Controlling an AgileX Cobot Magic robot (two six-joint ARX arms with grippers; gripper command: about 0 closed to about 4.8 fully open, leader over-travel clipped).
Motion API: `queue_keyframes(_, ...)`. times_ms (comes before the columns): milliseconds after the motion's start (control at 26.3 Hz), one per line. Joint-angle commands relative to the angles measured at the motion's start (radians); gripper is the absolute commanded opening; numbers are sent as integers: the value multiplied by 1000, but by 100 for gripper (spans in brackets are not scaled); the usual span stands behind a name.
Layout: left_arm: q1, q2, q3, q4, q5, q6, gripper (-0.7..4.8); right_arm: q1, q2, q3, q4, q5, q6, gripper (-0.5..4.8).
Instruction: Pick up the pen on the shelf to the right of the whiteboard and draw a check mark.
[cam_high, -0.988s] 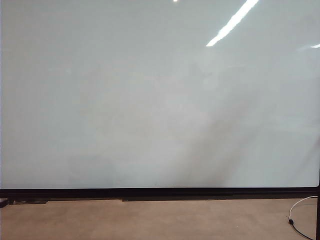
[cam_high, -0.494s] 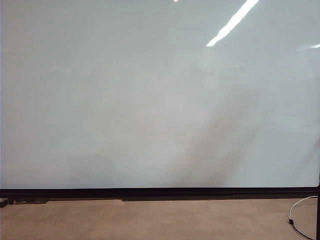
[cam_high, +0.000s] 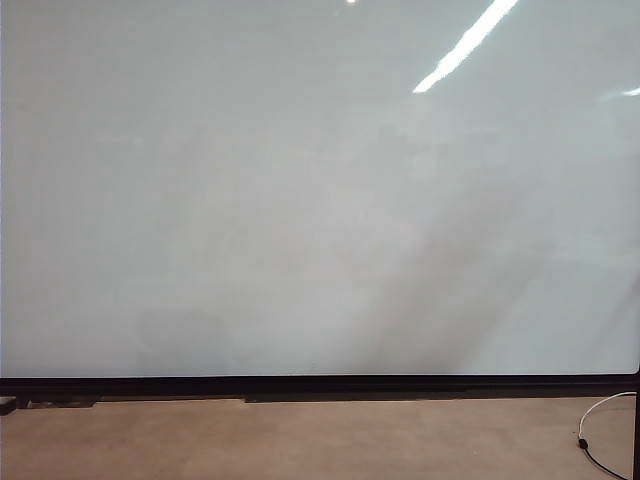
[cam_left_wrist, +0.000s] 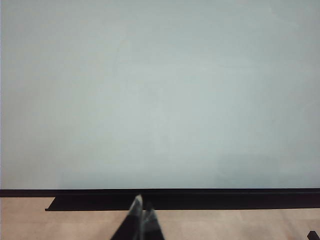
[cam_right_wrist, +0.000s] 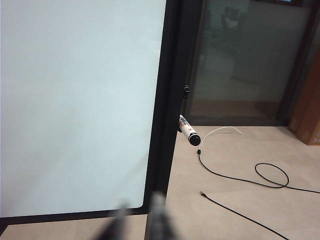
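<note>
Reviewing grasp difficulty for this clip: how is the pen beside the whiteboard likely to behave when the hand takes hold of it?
The pen looks like a slim, rigid cylinder, so it will probably stay stiff and feel light. Its smooth round white barrel may slip or twist between the fingers. It juts out at a slant from the whiteboard's black frame, so a nudge might knock it loose and set it rolling on the floor.

An office or lab: large whiteboard (cam_high: 300, 200), glass partition (cam_right_wrist: 240, 60) (cables on floor).
</note>
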Motion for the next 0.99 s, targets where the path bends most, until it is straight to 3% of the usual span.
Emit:
queue_keyframes(38, 0, 0, 3, 13, 0, 4, -5, 2, 0, 5, 10, 21, 2, 127)
queue_keyframes(76, 0, 0, 3, 13, 0, 4, -4, 2, 0, 5, 10, 21, 2, 136)
queue_keyframes(190, 0, 0, 3, 13, 0, 4, -4, 2, 0, 7, 13, 37, 10, 236)
queue_keyframes(456, 0, 0, 3, 13, 0, 4, -4, 2, 0, 24, 44, 54, 8, 268)
queue_keyframes(532, 0, 0, 3, 13, 0, 4, -4, 1, 0, 42, 27, 70, -3, 311)
queue_keyframes(646, 0, 0, 3, 13, 0, 4, -4, 1, 10, 60, 28, 87, -18, 326)
queue_keyframes(798, 0, 0, 3, 13, 0, 4, -4, 0, 98, 95, 46, 105, -25, 424)
queue_keyframes(988, 0, 0, 3, 13, 0, 4, -5, -1, 264, 138, 119, 109, -26, 435)
